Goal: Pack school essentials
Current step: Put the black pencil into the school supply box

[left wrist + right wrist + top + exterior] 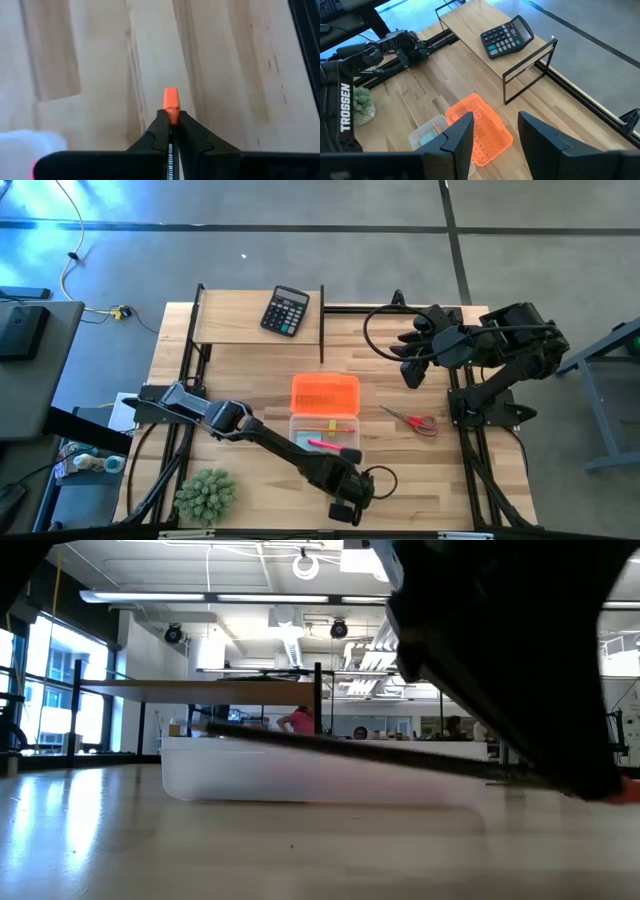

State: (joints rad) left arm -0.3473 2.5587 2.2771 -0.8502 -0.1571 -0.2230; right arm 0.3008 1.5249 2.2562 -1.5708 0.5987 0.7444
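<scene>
The left gripper [347, 510] sits low at the 6 o'clock edge of the surface [250, 370], just past the near end of the clear case [324, 432]. Its jaws are closed on a thin pencil [171, 102]; in the left wrist view only the orange tip shows beyond the fingertips. The case lies at centre, its orange lid [325, 392] swung open toward 12 o'clock, with a pink pen [321, 444] and a pale blue pad already inside. The red-handled scissors [411, 420] lie at 3 o'clock of the case, untouched.

Judgement: the step in hand is carrying the pencil to the case. The grip is at the very end, so the pencil may pivot; the arm should lift clear of the case wall, align the pencil with the long axis, and release low.

The right gripper [492, 132] waits at 1 o'clock, jaws open, near the shelf bearing the calculator [285, 310]. A plant [206, 495] stands at 7 o'clock.
</scene>
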